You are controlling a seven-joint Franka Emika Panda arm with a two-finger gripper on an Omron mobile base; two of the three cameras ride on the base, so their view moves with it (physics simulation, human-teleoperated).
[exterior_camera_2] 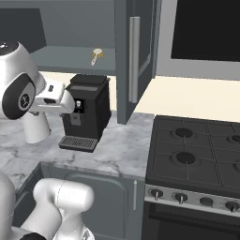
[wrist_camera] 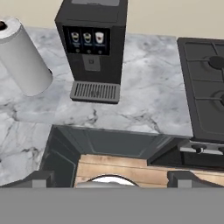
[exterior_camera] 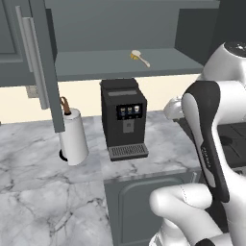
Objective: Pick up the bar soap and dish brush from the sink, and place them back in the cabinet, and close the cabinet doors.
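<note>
The dish brush (exterior_camera: 140,57) lies on the grey shelf of the open upper cabinet (exterior_camera: 96,65), cream head to the left; it also shows on the shelf from the right (exterior_camera_2: 97,56). Both cabinet doors stand open: the left one (exterior_camera: 36,62) and the right one (exterior_camera_2: 136,61), each with a long silver handle. My gripper (wrist_camera: 113,179) is open, its dark fingertips (wrist_camera: 41,179) wide apart with nothing between them. It hangs over the floor in front of the counter, before the coffee machine, well below the shelf. The bar soap and the sink are out of view.
A black coffee machine (exterior_camera: 122,117) stands on the marble counter (wrist_camera: 144,100) under the cabinet. A white paper towel roll (exterior_camera: 74,137) is to its left. A gas stove (exterior_camera_2: 197,154) lies to the right. The grey base cabinets (wrist_camera: 118,142) drop to a wooden floor.
</note>
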